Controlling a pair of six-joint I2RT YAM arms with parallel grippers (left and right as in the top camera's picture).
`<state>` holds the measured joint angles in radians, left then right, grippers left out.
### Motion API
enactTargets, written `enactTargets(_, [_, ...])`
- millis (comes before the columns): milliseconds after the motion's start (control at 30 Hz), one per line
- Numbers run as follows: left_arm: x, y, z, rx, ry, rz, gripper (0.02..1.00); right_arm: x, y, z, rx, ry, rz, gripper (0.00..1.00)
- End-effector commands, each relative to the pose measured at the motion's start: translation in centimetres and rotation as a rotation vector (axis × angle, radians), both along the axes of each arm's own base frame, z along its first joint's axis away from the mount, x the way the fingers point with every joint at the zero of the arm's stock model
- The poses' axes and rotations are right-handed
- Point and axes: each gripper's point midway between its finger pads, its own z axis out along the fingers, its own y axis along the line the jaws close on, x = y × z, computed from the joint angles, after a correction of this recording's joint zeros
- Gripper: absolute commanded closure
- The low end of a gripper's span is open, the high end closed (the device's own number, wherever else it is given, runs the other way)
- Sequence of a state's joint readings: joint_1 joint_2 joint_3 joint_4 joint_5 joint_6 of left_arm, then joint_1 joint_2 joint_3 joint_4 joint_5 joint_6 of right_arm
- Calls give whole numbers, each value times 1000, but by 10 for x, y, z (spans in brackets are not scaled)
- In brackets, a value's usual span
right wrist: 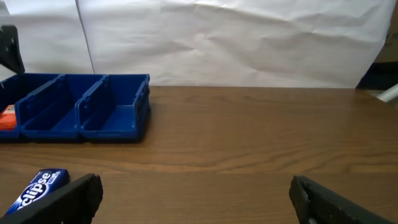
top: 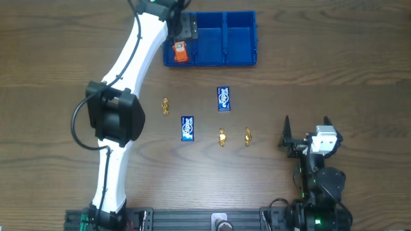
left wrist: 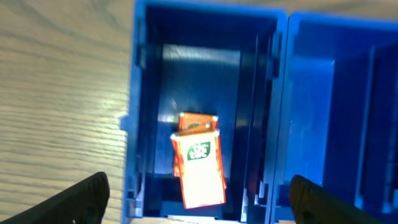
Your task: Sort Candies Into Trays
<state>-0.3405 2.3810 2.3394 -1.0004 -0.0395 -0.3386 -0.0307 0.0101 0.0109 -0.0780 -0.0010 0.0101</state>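
Hanging above the leftmost compartment of the blue tray (top: 241, 38), the left gripper (left wrist: 199, 185) has its fingers spread wide with nothing between them; its arm reaches from the left base up to the far side of the table (top: 51, 51). Beneath it, inside that compartment, lie two orange packets (left wrist: 200, 168), one partly on top of the other, toward the end of the compartment nearer the arms.

Loose sweets sit on the wood between the tray and the arm bases. A gold candy (top: 166, 106) lies farthest left. Just right of it and a little closer to the bases is a blue pack (top: 187, 128). A second blue pack (top: 223, 99) lies farther right, nearer the tray but clear of it. Below that one sit another gold candy (top: 222, 137) and a last gold candy (top: 247, 135) — side by side, near each other but not touching.

Right of all these, well apart from the tray, the right gripper (top: 307, 125) is raised near its own base, fingers open wide and holding nothing
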Motion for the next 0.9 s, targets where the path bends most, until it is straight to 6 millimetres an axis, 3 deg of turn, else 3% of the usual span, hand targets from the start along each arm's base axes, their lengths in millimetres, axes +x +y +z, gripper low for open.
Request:
enactTargets(33, [-2,16,106,-36,-222,27,47,0,-1,-1,-12,1,-2,3])
enactTargets(200, [-22,25,180,-67,-448,10,27,0,-1,-1,-12,1,-2,3])
enactTargets(300, [-52,36,220,-83,-595,-14,18,0,-1,-1,-12,1,-2,3])
enactTargets(433, [-106,60,245,-55,-707,-24,18,0,-1,-1,-11,1,-2,1])
enactTargets(633, [-186,115,253,-32,-833,53,18,0,-1,-1,-12,1,-2,3])
enactTargets(767, [-236,151,235,-23,-908,127,18,0,-1,-1,-12,2,-2,3])
enactTargets(900, [-272,168,215,-22,-994,156,18,0,-1,-1,-12,1,-2,3])
